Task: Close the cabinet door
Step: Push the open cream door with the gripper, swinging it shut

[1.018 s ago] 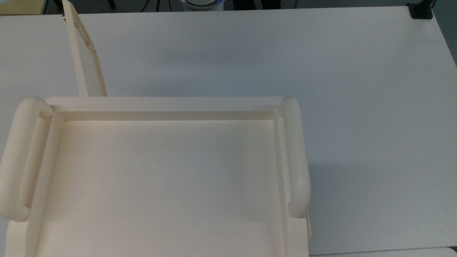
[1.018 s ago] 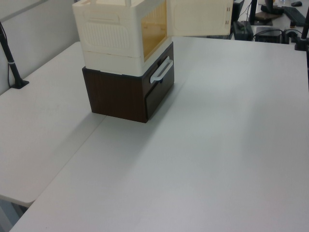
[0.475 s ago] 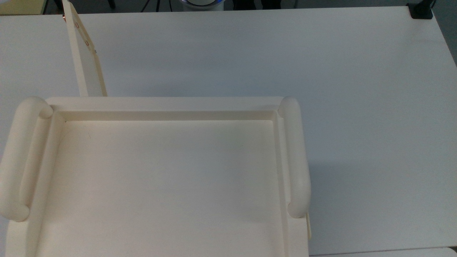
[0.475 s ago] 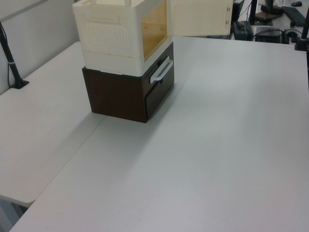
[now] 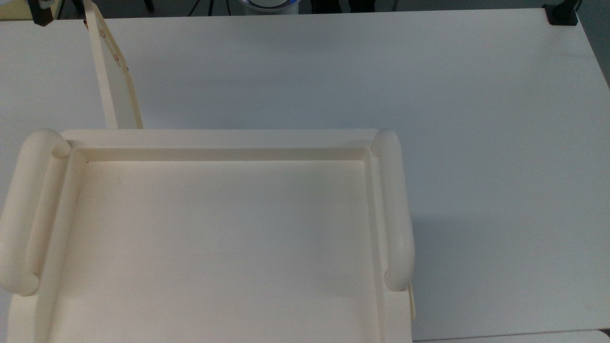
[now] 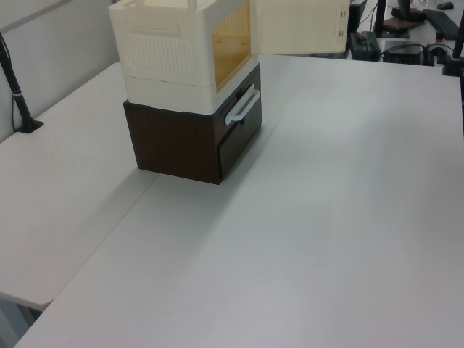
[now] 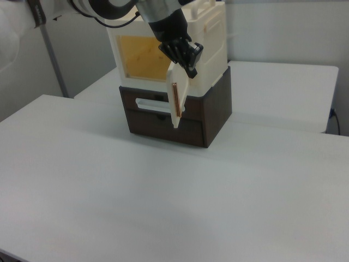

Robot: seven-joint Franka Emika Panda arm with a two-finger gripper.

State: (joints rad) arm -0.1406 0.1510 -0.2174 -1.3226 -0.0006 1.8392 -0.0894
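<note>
The cabinet (image 6: pixel 177 51) is a cream-white unit with an amber inside, standing on a dark brown drawer box (image 6: pixel 188 141). Its top is a recessed tray (image 5: pixel 219 238) with rounded rails. The cabinet door (image 6: pixel 301 27) stands wide open, swung out from the front. In the top view it is a thin panel (image 5: pixel 114 76) at the upper left, with copper fittings near its far edge. In the right view it shows edge-on (image 7: pixel 177 98). My gripper (image 7: pixel 190 64) hovers at the door's upper outer edge, and its dark tip (image 5: pixel 40 18) lies to the top view's left of the door. Contact cannot be made out.
A white handle (image 6: pixel 243 106) sticks out from the brown drawer front. The white tables (image 5: pixel 381 71) spread wide around the stack. A black clamp post (image 6: pixel 18 94) stands at the left view's left edge, and another clamp (image 5: pixel 561 14) sits at the top view's upper right.
A dark tip of my gripper has come into the top view's upper left corner, beside the door's far edge. The door stands at the same angle.
</note>
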